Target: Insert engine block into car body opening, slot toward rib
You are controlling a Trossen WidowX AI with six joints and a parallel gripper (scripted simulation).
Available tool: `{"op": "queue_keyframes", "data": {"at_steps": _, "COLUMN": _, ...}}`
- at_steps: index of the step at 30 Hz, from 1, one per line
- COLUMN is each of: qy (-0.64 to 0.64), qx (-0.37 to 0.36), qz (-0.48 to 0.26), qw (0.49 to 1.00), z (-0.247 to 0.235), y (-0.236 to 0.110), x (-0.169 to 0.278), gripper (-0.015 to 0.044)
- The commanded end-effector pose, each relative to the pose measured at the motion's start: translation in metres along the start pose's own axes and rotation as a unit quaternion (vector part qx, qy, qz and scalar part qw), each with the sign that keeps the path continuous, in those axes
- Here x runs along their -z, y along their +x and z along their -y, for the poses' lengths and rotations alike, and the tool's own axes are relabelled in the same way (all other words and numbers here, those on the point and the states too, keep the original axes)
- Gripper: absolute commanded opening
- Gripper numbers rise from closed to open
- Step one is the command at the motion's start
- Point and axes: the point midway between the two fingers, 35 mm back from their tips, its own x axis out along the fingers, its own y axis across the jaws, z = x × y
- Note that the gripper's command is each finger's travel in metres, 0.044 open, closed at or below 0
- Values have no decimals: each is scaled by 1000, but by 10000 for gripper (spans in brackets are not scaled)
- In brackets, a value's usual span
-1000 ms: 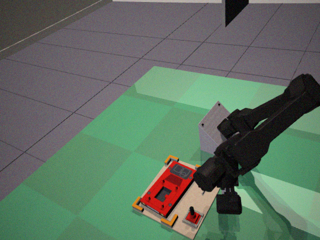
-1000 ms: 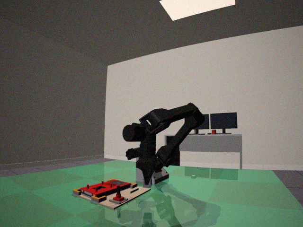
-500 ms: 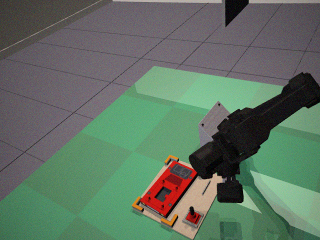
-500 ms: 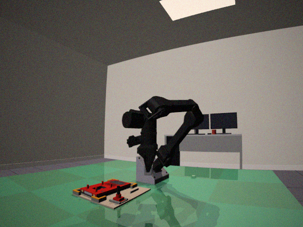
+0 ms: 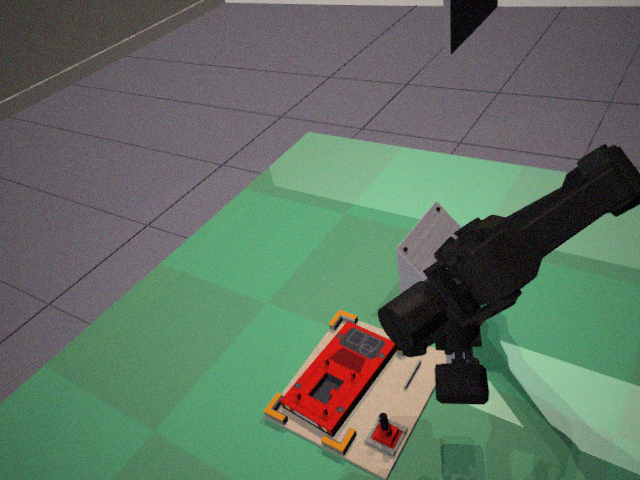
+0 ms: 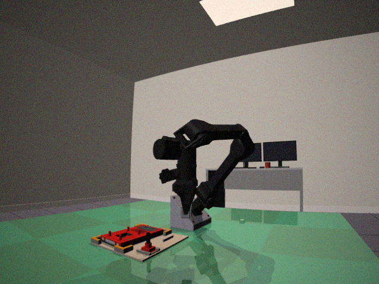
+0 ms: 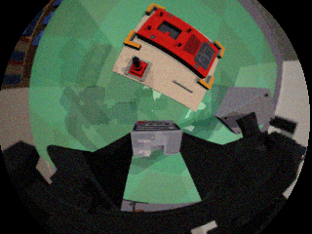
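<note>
The red car body [image 5: 336,370] [image 6: 131,234] [image 7: 175,34] lies on a beige board [image 5: 395,400] [image 6: 176,239] [image 7: 163,81] between orange corner brackets. Its dark rectangular opening [image 5: 326,388] faces up. My gripper [image 5: 461,395] [image 6: 185,210] [image 7: 155,135] is shut on the grey engine block [image 7: 156,136]. It hangs in the air beside the board's right edge, well above the green surface. The block shows only in the wrist view; the fingers hide it in the top and exterior views.
A red stand with a black post [image 5: 385,431] [image 6: 148,244] [image 7: 136,66] and a thin dark rod [image 5: 412,375] [image 7: 183,82] sit on the board beside the car body. The arm's grey base [image 5: 423,242] [image 6: 180,218] stands behind the board.
</note>
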Motion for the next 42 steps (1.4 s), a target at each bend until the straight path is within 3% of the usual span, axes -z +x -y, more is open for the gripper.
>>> {"op": "queue_keyframes", "data": {"at_steps": 1, "qy": 1, "qx": -2, "qz": 11, "qw": 1000, "z": 0, "y": -1, "x": 1, "gripper": 0}}
{"op": "queue_keyframes", "data": {"at_steps": 8, "qy": 0, "qx": 1, "qz": 56, "qw": 998, "z": 0, "y": -1, "x": 4, "gripper": 0}}
{"op": "queue_keyframes", "data": {"at_steps": 27, "qy": 2, "qx": -1, "qz": 346, "qw": 938, "z": 0, "y": 6, "x": 23, "gripper": 0}}
{"op": "queue_keyframes", "data": {"at_steps": 36, "qy": 2, "qx": -4, "qz": 357, "qw": 934, "z": -1, "y": 6, "x": 24, "gripper": 0}}
{"op": "queue_keyframes", "data": {"at_steps": 42, "qy": 3, "qx": -3, "qz": 405, "qw": 914, "z": -1, "y": 16, "x": 27, "gripper": 0}}
